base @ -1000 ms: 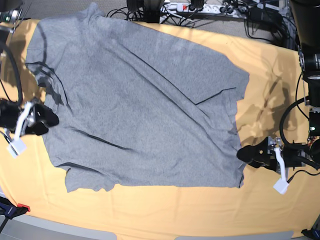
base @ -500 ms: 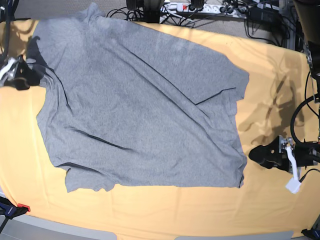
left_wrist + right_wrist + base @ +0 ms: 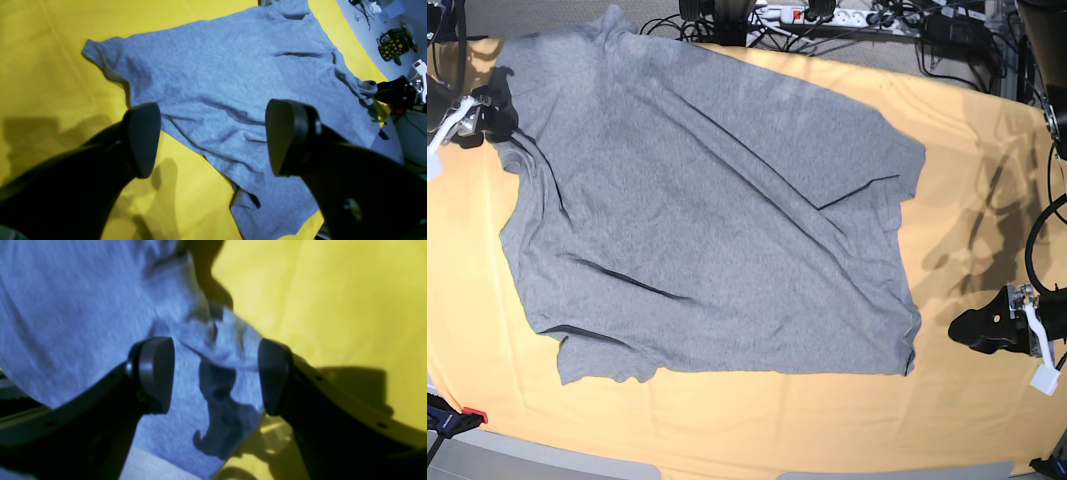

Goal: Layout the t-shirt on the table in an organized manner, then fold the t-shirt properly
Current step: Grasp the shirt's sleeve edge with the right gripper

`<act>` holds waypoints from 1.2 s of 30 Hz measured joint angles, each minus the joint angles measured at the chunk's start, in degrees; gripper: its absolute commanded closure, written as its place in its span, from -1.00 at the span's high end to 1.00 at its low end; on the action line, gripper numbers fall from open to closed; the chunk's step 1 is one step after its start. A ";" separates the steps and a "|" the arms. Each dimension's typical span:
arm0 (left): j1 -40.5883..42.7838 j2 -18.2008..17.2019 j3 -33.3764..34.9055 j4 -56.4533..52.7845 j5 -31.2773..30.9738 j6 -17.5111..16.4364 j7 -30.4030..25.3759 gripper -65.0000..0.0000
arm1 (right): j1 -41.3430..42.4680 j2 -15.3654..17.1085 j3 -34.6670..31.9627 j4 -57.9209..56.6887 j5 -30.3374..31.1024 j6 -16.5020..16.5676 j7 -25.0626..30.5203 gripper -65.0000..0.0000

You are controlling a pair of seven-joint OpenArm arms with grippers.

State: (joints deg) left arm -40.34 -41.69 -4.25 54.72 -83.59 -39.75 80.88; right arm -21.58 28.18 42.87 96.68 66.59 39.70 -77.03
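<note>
Black jaws of the left gripper (image 3: pixel 960 326) stand wide and empty, high over bare cloth just off the shirt's (image 3: pixel 707 200) hem corner; it has backed away from the hem since a second ago. The right gripper (image 3: pixel 499 117), also spread with nothing between its fingers (image 3: pixel 156 373), hovers over the bunched sleeve at the far corner, having travelled up from the shirt's side edge. Grey and rumpled, the shirt lies spread across the table (image 3: pixel 967 160), with open yellow cloth along the near edge and the left arm's side.
</note>
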 measured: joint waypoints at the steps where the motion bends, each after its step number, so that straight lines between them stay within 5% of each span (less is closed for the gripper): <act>1: 0.00 -0.13 0.00 0.00 0.02 0.00 0.00 0.52 | 0.00 -0.09 0.00 0.00 -0.20 0.00 0.79 0.27; 8: 0.00 -0.22 0.00 0.00 -0.02 0.00 0.00 0.52 | 0.35 -3.13 0.00 0.00 -4.74 0.00 8.13 0.20; 10: 0.02 -0.22 0.00 0.00 0.00 0.00 0.00 0.52 | 0.33 -3.78 0.00 0.00 -8.07 0.00 10.45 -0.07; 14: 0.00 -0.22 0.00 0.00 -0.02 0.02 0.00 0.52 | 0.50 -3.67 0.00 0.00 -10.54 -0.02 13.44 -1.00; 22: 2.40 -0.20 0.00 0.00 0.00 0.00 0.09 0.52 | 1.42 -3.74 0.00 0.00 -13.53 0.00 12.72 -1.00; 26: 3.74 -0.24 0.00 0.00 0.02 0.00 0.15 0.52 | 1.27 -3.76 0.04 0.00 -10.88 0.00 10.40 -0.23; 28: 4.00 -0.28 -0.11 0.00 0.00 0.00 0.04 0.52 | 1.42 -3.76 0.04 0.00 -9.31 0.00 10.40 -0.06; 36: 4.04 -0.26 -0.20 0.00 0.00 0.00 0.00 0.52 | 1.40 -3.76 0.04 0.00 -5.90 0.00 10.43 -0.06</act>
State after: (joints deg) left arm -36.29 -41.95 -4.45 54.72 -83.59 -39.75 80.88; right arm -20.18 24.43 42.92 96.68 60.69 39.70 -66.61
